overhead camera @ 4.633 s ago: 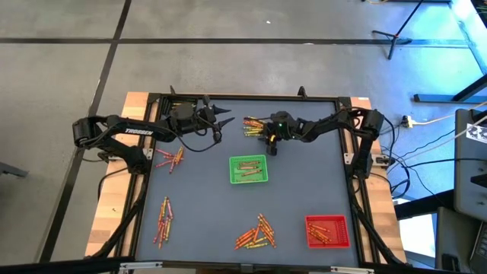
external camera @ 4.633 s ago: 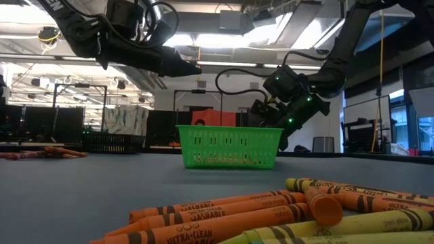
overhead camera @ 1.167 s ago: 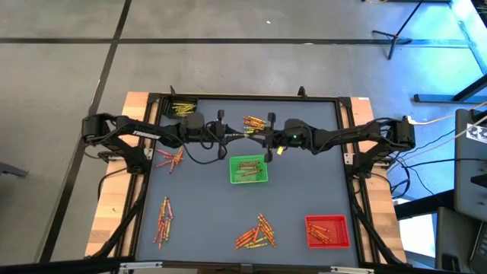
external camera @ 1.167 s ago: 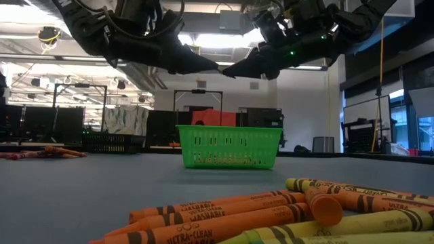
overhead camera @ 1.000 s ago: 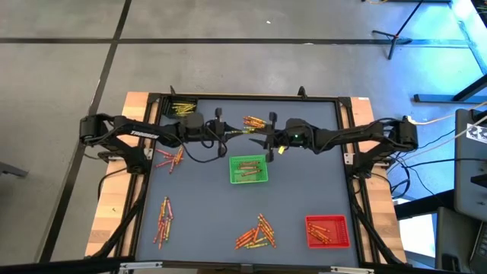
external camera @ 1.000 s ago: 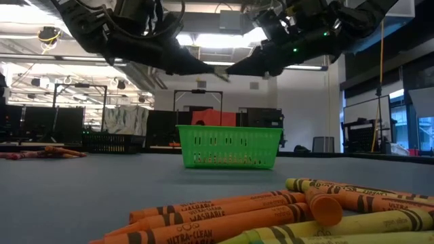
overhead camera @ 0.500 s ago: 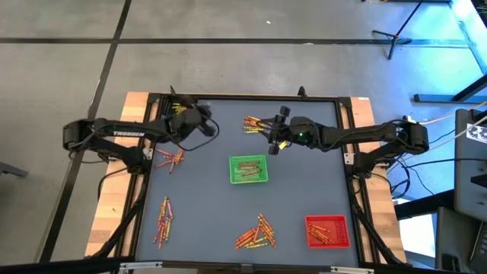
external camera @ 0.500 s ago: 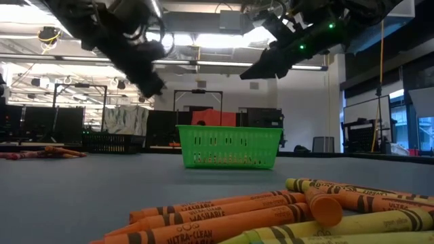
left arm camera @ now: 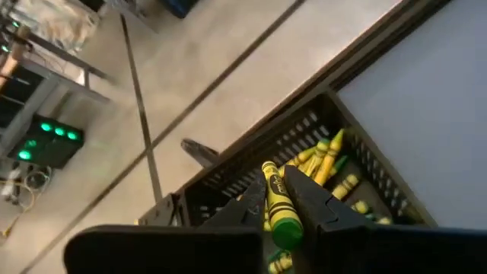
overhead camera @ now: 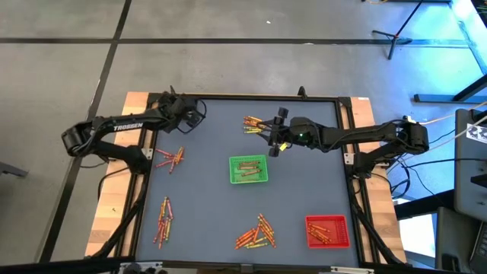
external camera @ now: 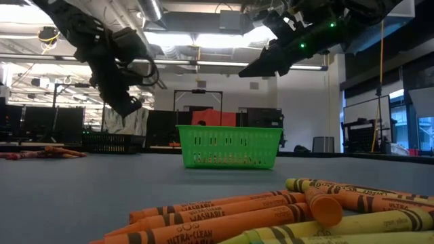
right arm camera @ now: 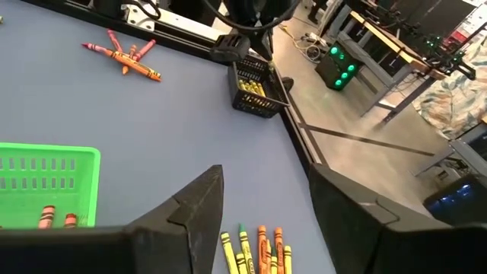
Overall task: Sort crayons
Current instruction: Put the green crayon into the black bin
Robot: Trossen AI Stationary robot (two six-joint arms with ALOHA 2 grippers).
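Note:
My left gripper (left arm camera: 278,184) is shut on a yellow crayon (left arm camera: 275,199) above the black tray (left arm camera: 346,171) of yellow crayons at the table's far left corner. In the high view that arm (overhead camera: 176,106) covers the tray. My right gripper (overhead camera: 274,132) stands open and empty in the air beside the far pile of crayons (overhead camera: 255,123), beyond the green tray (overhead camera: 249,169). In the right wrist view, its fingers (right arm camera: 205,202) frame that pile (right arm camera: 255,251). More crayons lie loose on the table in other piles (overhead camera: 171,157). My left gripper pinches the yellow crayon's wrapped body (left arm camera: 272,190) between its two fingers. The crayon lies along the fingers, its far end sticking out past the fingertips toward the tray. The fingers slant down toward the table's far left corner. The crayon is lifted clear above the tray.
A red tray (overhead camera: 327,230) with crayons sits at the near right. Crayon piles lie at the near left (overhead camera: 163,221) and near middle (overhead camera: 257,232). The green tray (external camera: 229,146) holds a few crayons. Open grey table lies between the piles.
My two grippers met tip to tip beyond the green tray. My left gripper has since swung away toward the table's far left corner and turned about, carrying the yellow crayon, and has tipped downward over the black tray. My right gripper has stayed near the far pile.

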